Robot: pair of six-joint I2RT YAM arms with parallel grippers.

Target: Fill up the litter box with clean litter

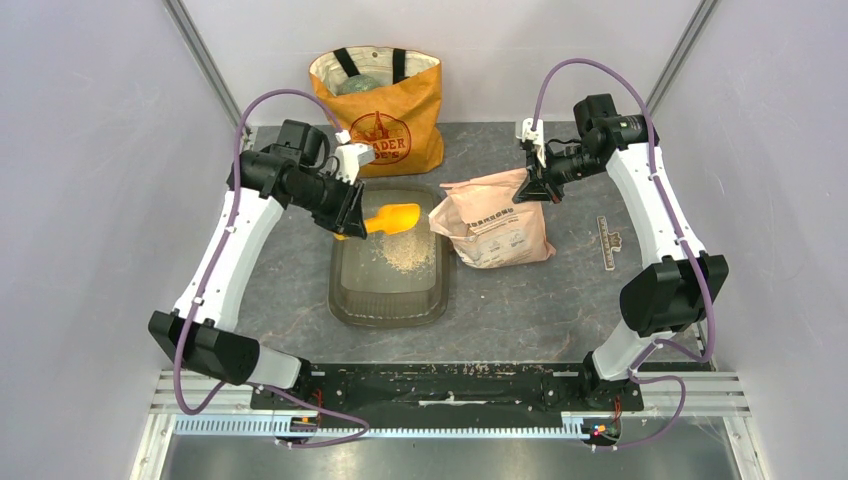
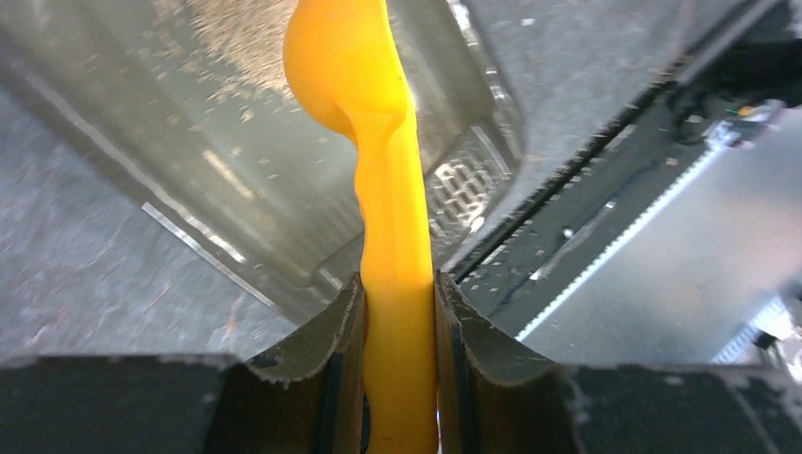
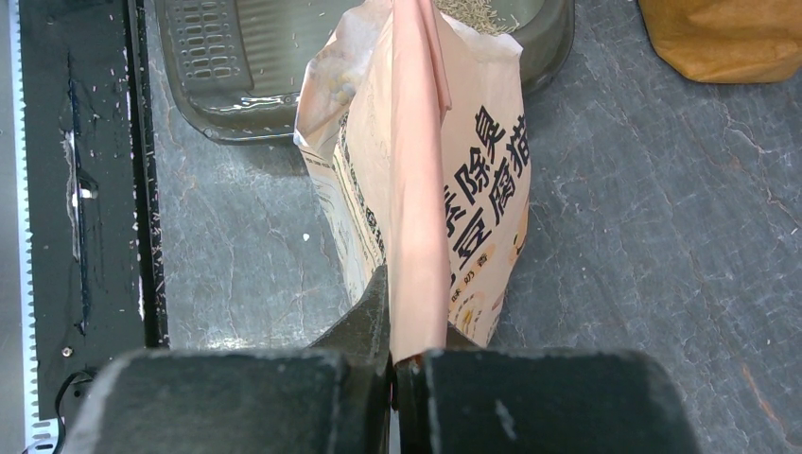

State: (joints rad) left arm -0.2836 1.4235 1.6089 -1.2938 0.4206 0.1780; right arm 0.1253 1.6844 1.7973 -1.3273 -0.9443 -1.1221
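From above, the litter box (image 1: 390, 300) sits mid-counter, nearer the near edge, with a thin patch of clean litter (image 1: 405, 255) on its far half. The left gripper (image 1: 345, 215) holds an orange scoop (image 1: 392, 218) over the box's far end. The right gripper (image 1: 530, 190) grips a pink bag (image 1: 495, 225) just right of the box. An orange tote (image 1: 380, 110) stands at the far edge.

In the left wrist view, the fingers (image 2: 331, 331) clamp the scoop's handle above the grain-flecked tray.

In the right wrist view, the fingers (image 3: 364, 326) pinch the bag's folded top edge.
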